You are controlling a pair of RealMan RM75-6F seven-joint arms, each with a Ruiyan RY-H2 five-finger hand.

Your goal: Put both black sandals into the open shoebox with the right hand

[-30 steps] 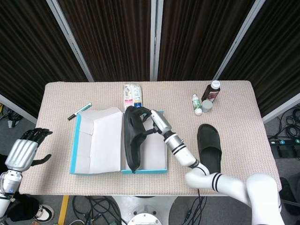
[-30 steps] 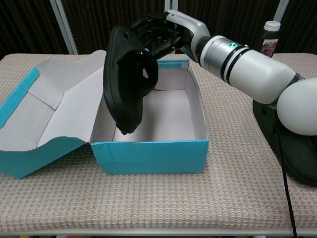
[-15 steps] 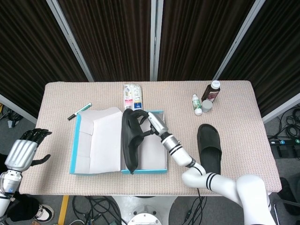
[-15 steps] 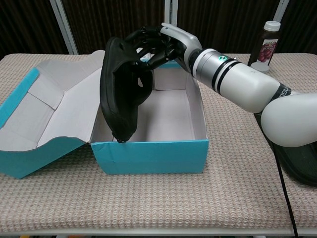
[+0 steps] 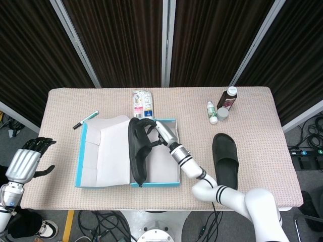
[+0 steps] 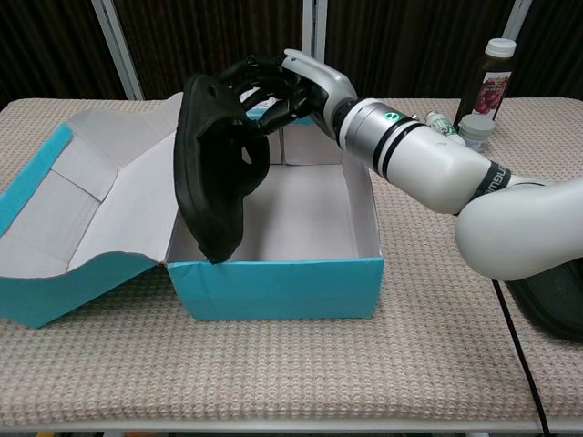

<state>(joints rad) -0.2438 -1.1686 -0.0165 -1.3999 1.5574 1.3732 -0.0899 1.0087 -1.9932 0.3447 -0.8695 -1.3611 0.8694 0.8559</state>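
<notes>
**Sandal carried toward the box's left wall**

Since 1 second ago the right hand (image 6: 273, 86) has shifted left and lower. Its fingers clamp the strap of 1 black sandal (image 6: 211, 168), which hangs near vertical, heel down, touching the shoebox (image 6: 273, 287) at its front-left inside corner. The second sandal (image 5: 225, 160) lies flat near the table's front-right edge. The left hand (image 5: 24, 162), off the table's left edge, holds nothing, fingers apart.

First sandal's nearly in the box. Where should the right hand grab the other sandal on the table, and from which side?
Take the second sandal by its strap band, near the far end. It lies flat, sole down, beside the shoebox, so coming from above with fingers hooked under the band probably works best, as the right hand grips the first sandal.
</notes>
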